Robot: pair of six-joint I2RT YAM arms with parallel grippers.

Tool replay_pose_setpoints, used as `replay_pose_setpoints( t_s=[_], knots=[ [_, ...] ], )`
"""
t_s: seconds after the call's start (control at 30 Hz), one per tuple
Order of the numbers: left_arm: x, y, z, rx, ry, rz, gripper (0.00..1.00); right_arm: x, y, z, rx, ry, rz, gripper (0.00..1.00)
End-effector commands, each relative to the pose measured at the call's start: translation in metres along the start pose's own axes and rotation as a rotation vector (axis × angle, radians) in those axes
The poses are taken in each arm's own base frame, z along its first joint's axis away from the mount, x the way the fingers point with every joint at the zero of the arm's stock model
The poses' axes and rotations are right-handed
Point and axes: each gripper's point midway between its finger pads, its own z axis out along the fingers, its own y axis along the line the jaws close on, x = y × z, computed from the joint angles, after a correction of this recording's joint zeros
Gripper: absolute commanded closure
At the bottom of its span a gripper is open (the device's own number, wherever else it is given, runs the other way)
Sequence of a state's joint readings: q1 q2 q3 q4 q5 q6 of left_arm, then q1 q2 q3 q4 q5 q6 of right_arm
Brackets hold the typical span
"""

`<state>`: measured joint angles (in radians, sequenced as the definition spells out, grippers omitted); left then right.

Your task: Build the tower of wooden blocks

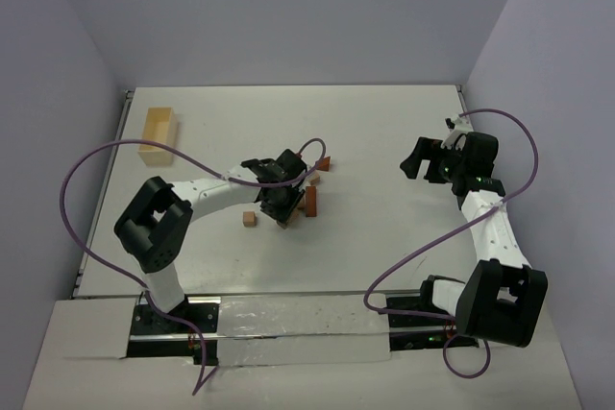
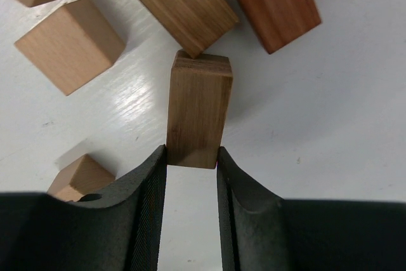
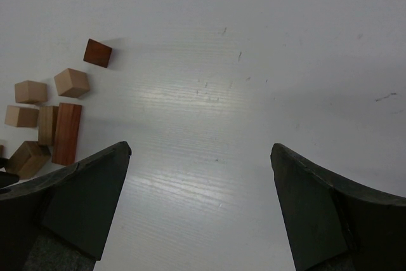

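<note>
Left end effector (image 2: 192, 153), narrowly open, gripped a tan brick (image 2: 198, 109) among wood blocks (image 3: 66, 132) scattered midway between the worktop (image 1: 384, 141) side edges, with no tower begun, and a reopening of its jaws came next, while the right end effector (image 3: 200, 149) hung wide open, empty.

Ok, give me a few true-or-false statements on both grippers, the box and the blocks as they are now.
1. The right gripper is open with nothing between its fingers. True.
2. The left gripper has its fingertips against both sides of a tan brick. True.
3. The pale wooden box sits next to the right gripper. False: it lies at the far left of the table, well apart from it.
4. A tall tower already stands. False: the wood blocks lie loose on the table, none stacked in view.
</note>
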<state>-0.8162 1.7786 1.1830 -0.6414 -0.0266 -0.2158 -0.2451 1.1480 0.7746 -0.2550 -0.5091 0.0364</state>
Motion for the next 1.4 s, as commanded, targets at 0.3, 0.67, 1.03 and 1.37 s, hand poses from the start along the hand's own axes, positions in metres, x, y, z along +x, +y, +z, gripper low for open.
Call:
replay_pose_setpoints(
  t_s=[0.3, 0.67, 1.03, 1.37],
  knots=[
    [-0.013, -0.013, 0.007, 0.059, 0.01, 0.028, 0.79, -0.025, 0.003, -0.003, -0.011, -0.054, -0.036, 0.0],
    [-0.029, -0.011, 0.006, 0.04, -0.005, 0.06, 0.6, -0.025, 0.004, -0.003, -0.019, -0.05, -0.033, 0.0],
    [-0.026, -0.011, 0.014, 0.036, 0.009, 0.057, 0.4, -0.025, 0.005, -0.003, -0.021, -0.051, -0.036, 0.0],
    [-0.045, -0.014, 0.009, 0.041, -0.036, 0.068, 0.48, -0.025, 0.005, -0.003, -0.023, -0.049, -0.037, 0.0]
  ],
)
